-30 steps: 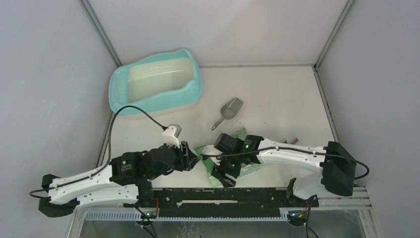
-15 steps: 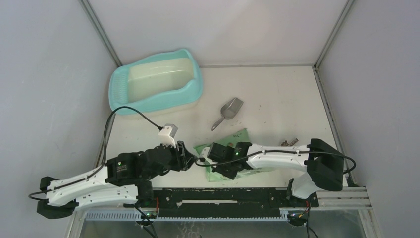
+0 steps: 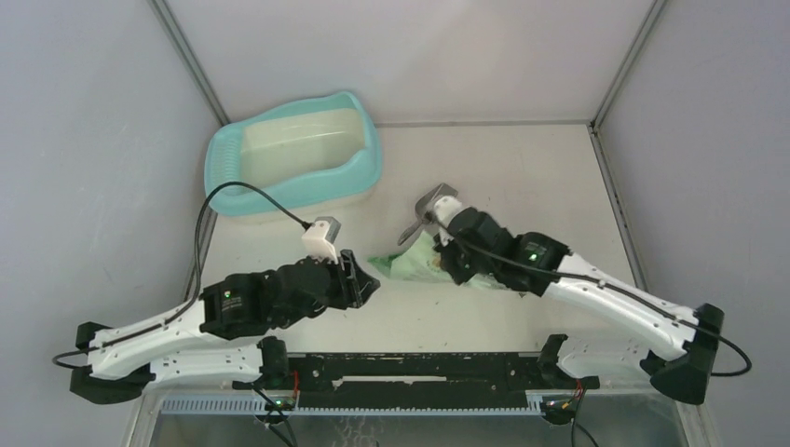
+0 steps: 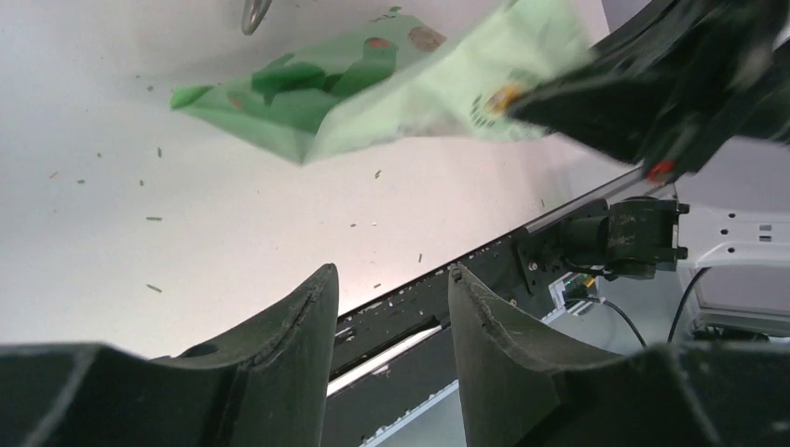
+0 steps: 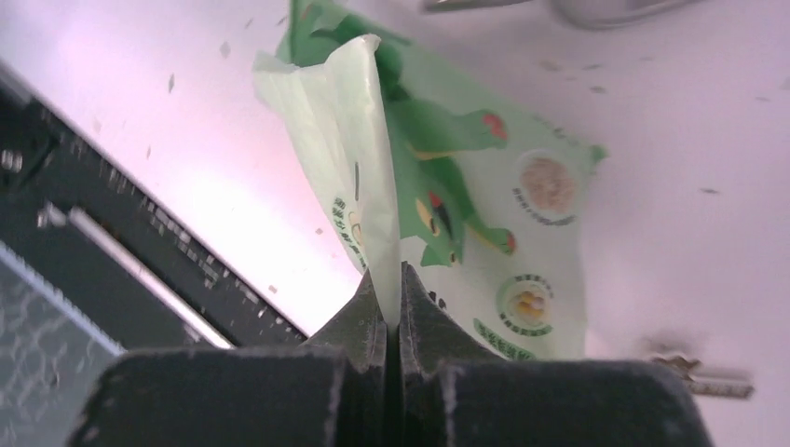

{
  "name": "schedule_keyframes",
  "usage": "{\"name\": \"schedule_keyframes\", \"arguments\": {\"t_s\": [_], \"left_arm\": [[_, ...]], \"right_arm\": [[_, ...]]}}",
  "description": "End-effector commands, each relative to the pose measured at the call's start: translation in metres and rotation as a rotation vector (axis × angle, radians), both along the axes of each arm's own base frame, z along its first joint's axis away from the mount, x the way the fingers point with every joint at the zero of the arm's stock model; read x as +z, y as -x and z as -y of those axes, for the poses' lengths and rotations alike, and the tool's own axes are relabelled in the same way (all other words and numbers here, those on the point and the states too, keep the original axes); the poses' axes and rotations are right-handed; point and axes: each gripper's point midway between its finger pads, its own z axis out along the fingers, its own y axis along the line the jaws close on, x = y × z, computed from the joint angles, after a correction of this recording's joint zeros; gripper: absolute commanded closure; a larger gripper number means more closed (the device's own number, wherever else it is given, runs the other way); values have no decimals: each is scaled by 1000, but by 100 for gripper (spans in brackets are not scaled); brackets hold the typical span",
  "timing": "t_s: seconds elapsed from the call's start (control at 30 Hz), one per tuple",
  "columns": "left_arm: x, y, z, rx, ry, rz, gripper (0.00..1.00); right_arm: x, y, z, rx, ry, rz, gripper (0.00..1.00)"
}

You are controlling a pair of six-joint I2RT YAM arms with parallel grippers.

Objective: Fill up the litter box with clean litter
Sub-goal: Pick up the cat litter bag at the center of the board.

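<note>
The light turquoise litter box (image 3: pixel 222 160) stands at the back left, its pale cream inside showing. My right gripper (image 3: pixel 443 257) (image 5: pixel 392 272) is shut on the upper edge of a flat green printed bag (image 3: pixel 407 264) (image 4: pixel 391 86) (image 5: pixel 466 196), which hangs from it, raised off the table. My left gripper (image 3: pixel 366 287) (image 4: pixel 391 272) is open and empty, just left of the bag's free corner and apart from it. The litter shows only as stray granules (image 4: pixel 154 219) on the tabletop.
A grey metal scoop (image 3: pixel 434 201) (image 4: pixel 253 13) lies behind the bag, partly covered by my right wrist. A small metal piece (image 5: pixel 701 380) lies right of the bag. The black front rail (image 3: pixel 419 368) (image 4: pixel 484 270) runs along the near edge.
My right gripper has shut on the bag's edge and carried it up and back from the front edge toward the scoop. The left gripper has stayed open and shifted slightly.
</note>
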Motion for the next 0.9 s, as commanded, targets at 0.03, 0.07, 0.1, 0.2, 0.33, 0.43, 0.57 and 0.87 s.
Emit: {"name": "schedule_keyframes", "arguments": {"t_s": [0.03, 0.07, 0.1, 0.2, 0.33, 0.43, 0.57, 0.87], "left_arm": [[28, -12, 13, 1, -19, 61, 48], [30, -13, 15, 0, -28, 66, 48], [33, -15, 18, -2, -33, 73, 48], [38, -22, 24, 6, -69, 88, 48], [50, -39, 37, 6, -112, 122, 38], [56, -60, 48, -1, -163, 175, 1], [49, -98, 68, -20, -206, 209, 0], [-21, -171, 99, -137, -429, 254, 9]], "right_arm": [[73, -44, 38, -293, -153, 133, 100], [81, -49, 41, -314, -169, 143, 100], [88, -53, 45, -344, -182, 155, 100], [113, -67, 55, -416, -225, 180, 100], [139, -84, 74, -514, -279, 199, 100], [153, -97, 86, -571, -326, 205, 100], [161, -117, 96, -604, -369, 212, 100], [163, -146, 107, -650, -453, 157, 100]]}}
